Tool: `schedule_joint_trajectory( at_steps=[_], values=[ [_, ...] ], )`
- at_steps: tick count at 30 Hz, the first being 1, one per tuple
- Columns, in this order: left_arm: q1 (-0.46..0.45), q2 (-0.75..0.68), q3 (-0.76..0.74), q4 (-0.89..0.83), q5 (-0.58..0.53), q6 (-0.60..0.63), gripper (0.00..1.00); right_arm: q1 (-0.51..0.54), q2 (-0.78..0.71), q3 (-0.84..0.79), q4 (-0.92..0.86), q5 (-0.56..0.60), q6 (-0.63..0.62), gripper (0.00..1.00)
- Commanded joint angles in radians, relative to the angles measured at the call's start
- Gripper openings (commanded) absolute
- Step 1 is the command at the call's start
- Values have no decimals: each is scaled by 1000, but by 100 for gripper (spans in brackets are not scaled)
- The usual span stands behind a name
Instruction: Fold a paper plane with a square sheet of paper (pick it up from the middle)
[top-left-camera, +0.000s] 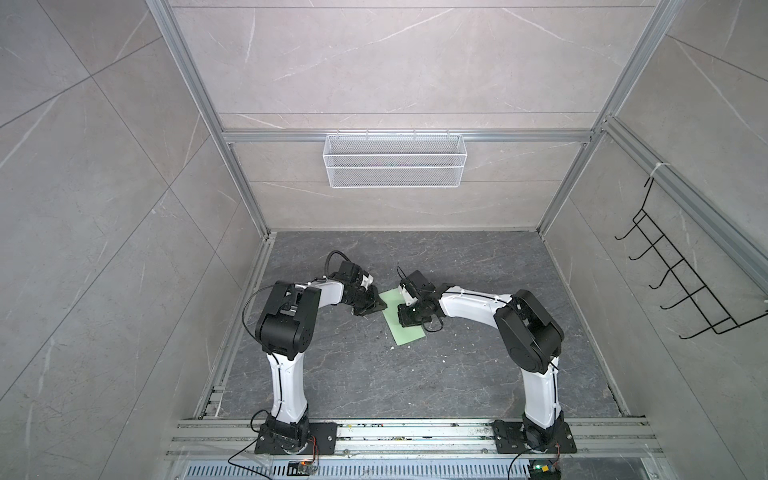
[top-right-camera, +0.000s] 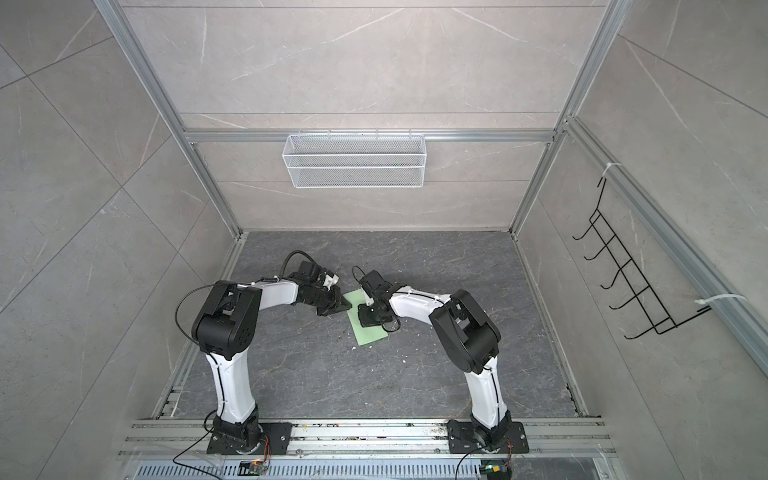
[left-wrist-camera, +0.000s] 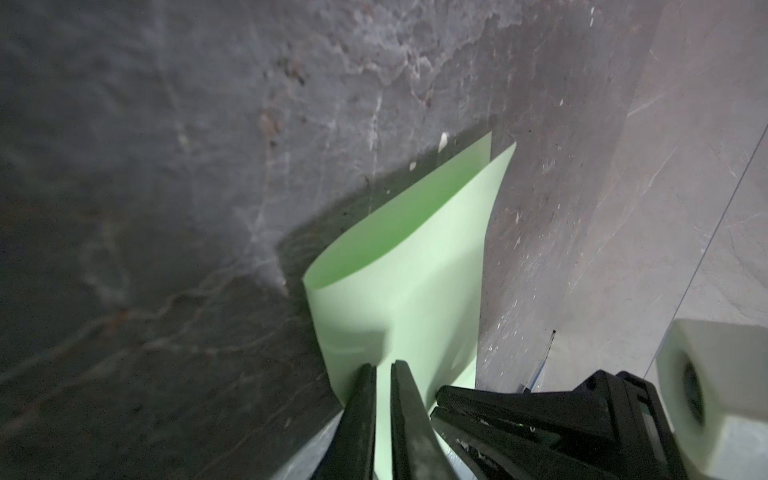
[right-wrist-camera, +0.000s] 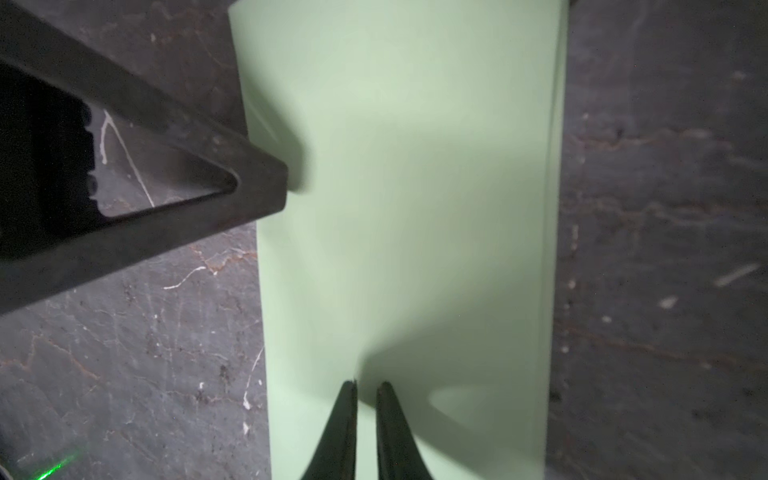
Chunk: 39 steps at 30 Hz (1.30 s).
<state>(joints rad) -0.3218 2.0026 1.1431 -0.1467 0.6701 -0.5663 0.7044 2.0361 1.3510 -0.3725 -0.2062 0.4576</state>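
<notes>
Item: square sheet of paper (top-left-camera: 406, 332), pale green, doubled into a long strip, lying mid-surface (top-left-camera: 457, 374) between the arms.
Long axis: 11 to 5 o'clock in both top views; no nose yet, both ends square.
Fold: soft and uncreased, on the 8 o'clock side; free edges, slightly offset, toward 2 o'clock.
Claws: left claw (left-wrist-camera: 383, 363) narrowly parted, tips at the fold edge, no grip evident; right claw (right-wrist-camera: 367, 384) narrowly parted, tips over the strip.
Handling, by judgement: pin the layers, square the free edges, then press along the fold from the middle outward.
</notes>
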Motion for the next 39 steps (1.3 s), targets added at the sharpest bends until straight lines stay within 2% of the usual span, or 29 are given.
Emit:
schedule_joint_trajectory(
  at_steps=[1,7,12,21,28,34,39],
  values=[
    [-15,-70,-50,55,15,36,15,-4,31,24,-82,10,11,15],
    [-56,-103,-137,183,65,18,15,-9,22,43,-85,-1,-16,15],
    [-77,-114,-193,238,33,-16,12,-13,-21,49,-56,-20,-36,15],
    [-83,-88,-236,204,-63,-32,7,0,-134,-60,-13,-119,28,15],
    [-83,-94,-237,202,-104,-52,7,55,-113,-82,-105,-85,83,12],
    [-83,-139,-220,227,-74,-71,11,58,-78,-80,-130,-44,99,11],
    [-89,-202,-220,309,-16,-114,19,58,-42,-69,-154,-33,101,11]
  ],
)
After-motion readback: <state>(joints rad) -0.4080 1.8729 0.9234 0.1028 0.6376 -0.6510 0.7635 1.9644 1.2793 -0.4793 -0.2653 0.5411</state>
